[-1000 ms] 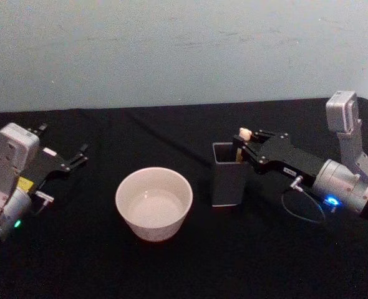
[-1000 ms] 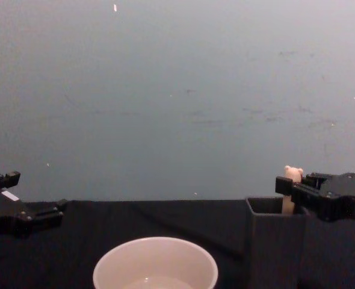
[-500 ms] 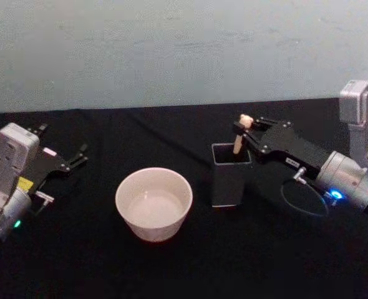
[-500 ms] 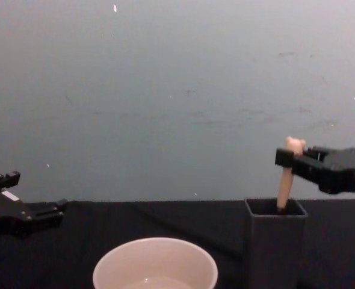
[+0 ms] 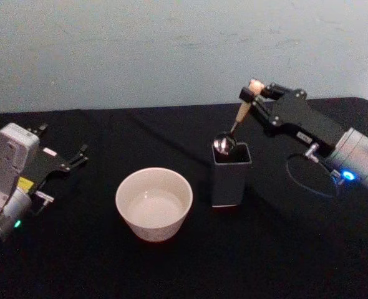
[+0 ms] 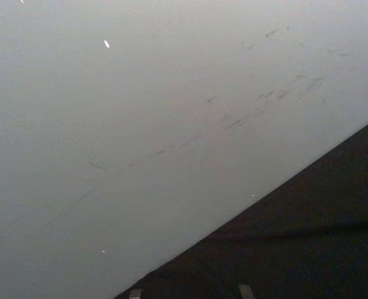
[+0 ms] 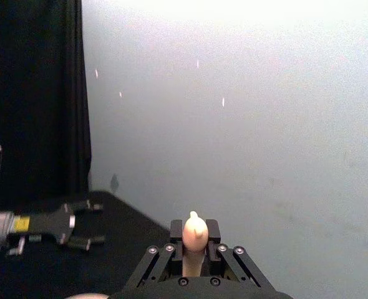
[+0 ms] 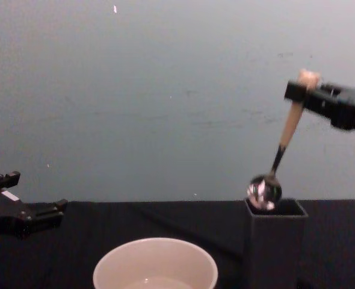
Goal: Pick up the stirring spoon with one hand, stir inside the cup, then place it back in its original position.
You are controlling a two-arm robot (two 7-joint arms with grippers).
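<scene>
- Right gripper (image 5: pixel 254 94), raised above table at right, fingers clamped on beige handle just under tiny bear head of small stirring spoon (image 5: pixel 239 118).
- Spoon tilted: bear head up and toward robot's right, thin metal neck slanting down to shiny round steel bowl.
- Bowl hangs at open top of dark grey square upright holder (image 5: pixel 229 180), over its left rim; contact with rim unclear.
- Wide round cream-white cup (image 5: pixel 151 229) stands near holder, on its left, apart from it.
- Left gripper (image 5: pixel 62 141) low over black table (image 5: pixel 171 274) at far left, fingers spread, holding nothing.
</scene>
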